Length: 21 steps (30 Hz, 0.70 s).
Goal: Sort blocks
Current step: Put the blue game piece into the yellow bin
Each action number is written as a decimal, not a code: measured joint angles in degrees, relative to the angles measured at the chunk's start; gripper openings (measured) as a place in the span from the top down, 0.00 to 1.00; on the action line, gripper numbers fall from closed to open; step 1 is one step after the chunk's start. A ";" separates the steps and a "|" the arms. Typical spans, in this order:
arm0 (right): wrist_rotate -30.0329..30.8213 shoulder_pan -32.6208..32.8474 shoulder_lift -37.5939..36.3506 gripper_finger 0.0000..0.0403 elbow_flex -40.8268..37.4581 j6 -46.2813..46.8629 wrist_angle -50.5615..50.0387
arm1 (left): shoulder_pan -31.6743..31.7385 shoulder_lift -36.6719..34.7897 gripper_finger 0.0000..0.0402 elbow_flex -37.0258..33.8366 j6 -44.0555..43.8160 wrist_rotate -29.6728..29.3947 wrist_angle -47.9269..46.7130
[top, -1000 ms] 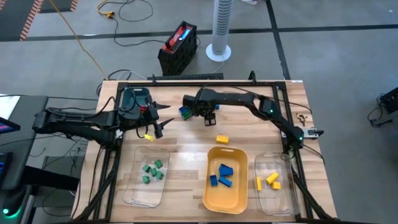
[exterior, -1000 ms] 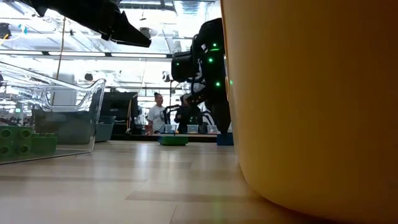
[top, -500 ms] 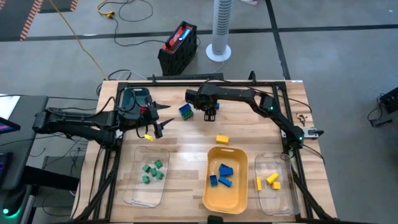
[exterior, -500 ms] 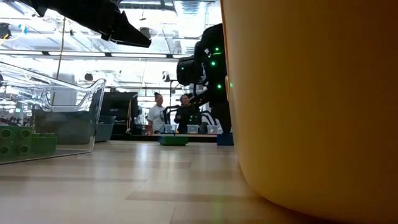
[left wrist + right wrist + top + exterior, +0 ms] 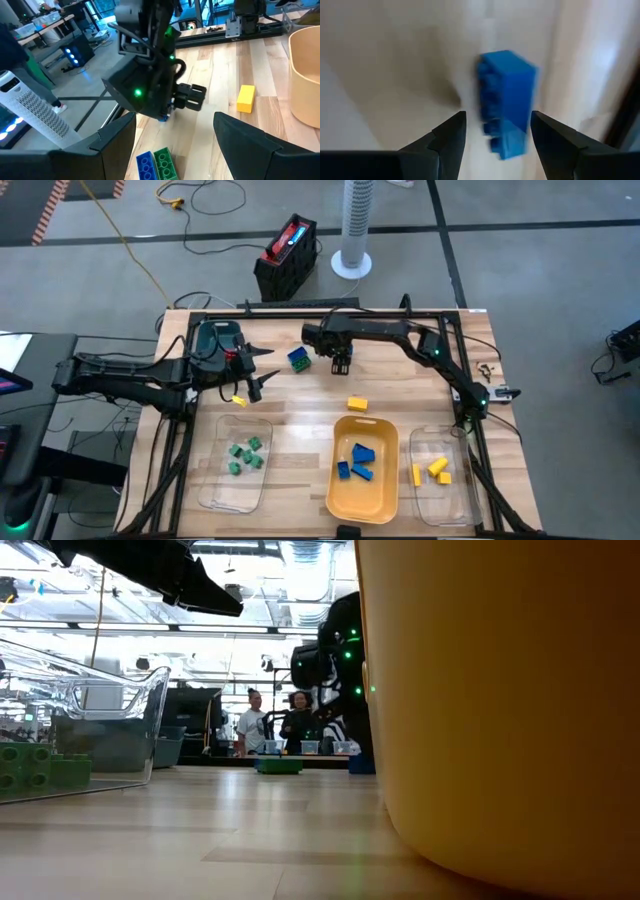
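Observation:
A blue brick lies on the table below my right gripper, which points down with its open fingers on either side of the brick and above it. In the high view my right gripper hides this brick. A blue and green pair of bricks lies just left of it. One yellow brick lies beyond the yellow tray, and another small yellow one lies near my left gripper. That gripper hovers open at the table's left and holds nothing.
Three trays stand along the near edge. A clear tray holds green bricks, the yellow tray holds blue ones, and a clear tray holds yellow ones. A black frame rail runs along the far edge. People stand far behind the table.
My right gripper has moved a little toward the table's right, off the blue and green pair of bricks, which now shows fully in the high view. My left arm has kept still.

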 joint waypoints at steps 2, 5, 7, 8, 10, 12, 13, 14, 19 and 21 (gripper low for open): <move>-0.04 0.14 0.02 0.42 -0.86 -0.03 0.58 | 0.00 0.00 0.35 0.00 0.00 0.00 0.02; -0.07 0.21 0.07 0.43 -0.91 -0.18 1.06 | 0.00 0.00 0.35 0.00 0.00 0.00 0.09; -0.04 0.14 0.07 0.47 -0.88 -0.23 1.66 | 0.00 0.00 0.35 0.00 0.00 0.00 0.13; -0.04 0.13 0.07 0.50 -0.88 -0.39 1.66 | 0.00 0.00 0.35 0.00 0.00 0.00 0.13; -0.02 0.10 0.07 0.57 -0.88 -0.57 1.60 | 0.00 0.00 0.35 0.00 0.01 0.00 0.14; 0.01 0.28 0.06 0.65 -0.86 -0.62 1.40 | 0.00 0.00 0.35 0.00 0.02 0.00 0.15; 0.01 0.41 0.02 0.70 -0.81 -0.66 1.15 | 0.00 0.00 0.35 0.00 0.02 0.00 0.15; 0.01 0.60 0.00 0.74 -0.81 -0.66 0.86 | 0.00 0.00 0.35 0.00 0.02 0.00 0.15; -0.03 2.36 -1.18 0.83 -0.90 0.52 -3.75 | 0.00 0.00 0.35 0.01 0.02 0.00 -0.27; -0.10 3.89 -3.05 0.83 -0.95 2.27 -6.37 | 0.00 0.00 0.35 0.02 -0.14 -0.02 -1.44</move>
